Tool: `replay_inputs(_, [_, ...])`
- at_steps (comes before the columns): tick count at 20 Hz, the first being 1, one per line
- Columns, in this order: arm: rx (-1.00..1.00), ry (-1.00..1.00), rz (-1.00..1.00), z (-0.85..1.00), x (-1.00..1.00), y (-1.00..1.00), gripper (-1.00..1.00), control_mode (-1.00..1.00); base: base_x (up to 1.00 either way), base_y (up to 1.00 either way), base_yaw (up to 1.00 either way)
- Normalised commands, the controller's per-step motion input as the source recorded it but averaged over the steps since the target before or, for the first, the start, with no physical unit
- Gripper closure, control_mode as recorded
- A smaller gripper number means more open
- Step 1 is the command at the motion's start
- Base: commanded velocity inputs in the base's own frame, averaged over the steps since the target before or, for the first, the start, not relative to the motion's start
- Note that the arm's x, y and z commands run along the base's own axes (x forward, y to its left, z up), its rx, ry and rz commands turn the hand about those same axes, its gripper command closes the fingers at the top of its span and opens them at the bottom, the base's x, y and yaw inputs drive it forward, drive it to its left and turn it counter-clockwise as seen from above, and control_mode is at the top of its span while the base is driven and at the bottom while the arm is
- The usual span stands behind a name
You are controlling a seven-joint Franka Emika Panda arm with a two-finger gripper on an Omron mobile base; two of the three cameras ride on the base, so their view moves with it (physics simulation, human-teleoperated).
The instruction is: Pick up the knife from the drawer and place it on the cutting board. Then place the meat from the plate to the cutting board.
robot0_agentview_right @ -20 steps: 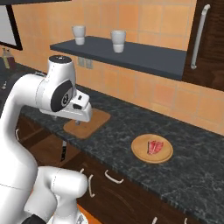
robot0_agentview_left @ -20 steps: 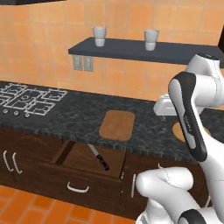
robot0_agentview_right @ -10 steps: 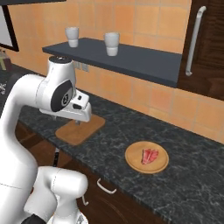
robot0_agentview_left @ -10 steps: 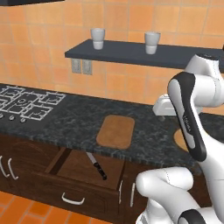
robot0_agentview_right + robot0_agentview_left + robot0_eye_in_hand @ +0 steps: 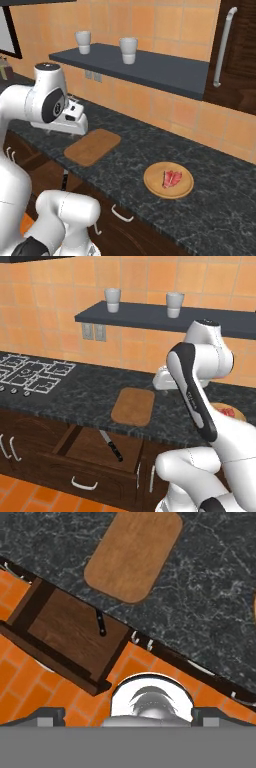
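All 3 views are evenly and brightly lit with flat, rendered light — no glare and no dim corners. Soft shadow falls inside the open drawer [image 5: 102,448], where the back part is darker. The pictures are slightly soft and low in detail, coarse on the speckled counter [image 5: 130,150] — without visible bending at the edges.

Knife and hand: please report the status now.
Hand above counter, holding nothing; open or shut unclear. Knife lying in open drawer. Cutting board bare; meat on plate. Nothing in the way.
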Motion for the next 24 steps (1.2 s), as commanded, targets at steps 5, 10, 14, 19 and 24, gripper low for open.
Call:
replay_inputs(5, [-0.02, 0.1, -0.01, -0.59, 0.28, 1.0, -1.0, -1.0, 0.0, 0.0, 0.0])
replay_inputs(10, [0.0, 0.05, -0.14, -0.99, 0.02, 1.0, -1.0, -1.0, 0.0, 0.0, 0.0])
replay_inputs(14, [0.0, 0.0, -0.18, -1.0, 0.0, 1.0, -1.0, -1.0, 0.0, 0.0, 0.0])
replay_inputs(19, [-0.01, 0.0, -0.09, -0.76, 0.29, 0.79, -1.0, -1.0, 0.0, 0.0, 0.0])
replay_inputs(24, [-0.05, 0.03, -0.02, -0.56, 0.75, 0.53, -1.0, -1.0, 0.0, 0.0, 0.0])
